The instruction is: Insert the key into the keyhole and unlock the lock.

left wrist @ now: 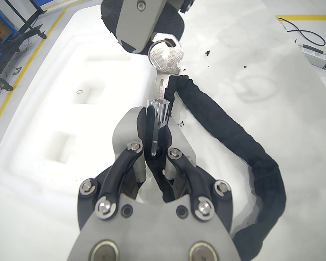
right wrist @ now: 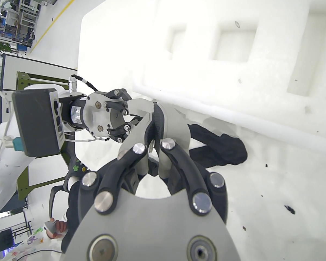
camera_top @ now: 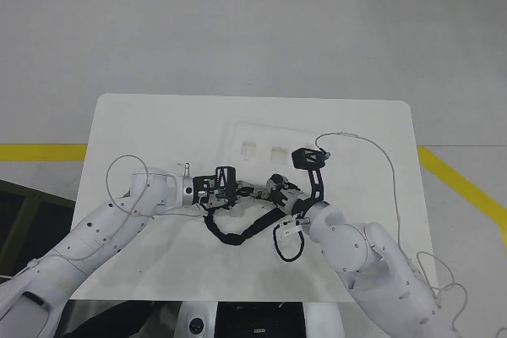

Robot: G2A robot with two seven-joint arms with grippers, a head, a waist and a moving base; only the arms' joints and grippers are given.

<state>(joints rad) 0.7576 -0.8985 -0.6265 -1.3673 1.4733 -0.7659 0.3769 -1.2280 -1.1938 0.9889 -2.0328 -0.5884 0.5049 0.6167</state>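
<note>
We see the left gripper (left wrist: 157,122) with its jaws clenched on the lock (left wrist: 159,111), a chrome cylinder sticking out past the jaw tips. Straight ahead, the right gripper (left wrist: 156,35) faces them from the opposite side, its jaws grasping the round knurled head of the key (left wrist: 167,56). The left wrist view gives us the joint itself: the key's blade enters the keyhole (left wrist: 160,100) in the cylinder's end face, with a stretch of blade bare between head and lock. From the lock a black sleeved chain (left wrist: 233,139) runs off to one side of the left jaws and curls back past the wrist, lying on the white surface (left wrist: 260,63). To the other side of those jaws sits a white foam tray (left wrist: 38,104) with square recesses.

The right wrist view adds another angle. Its own jaws are pinched together with a sliver of metal between the pads, the left gripper is side-on to the left of them, and a fold of the chain lies beside the tray's rim.

The top view gives us the layout: the two grippers meet tip to tip, the chain loops on the robot's side of the jaws, and the tray lies beyond them; key and keyhole are too small to tell there
</note>
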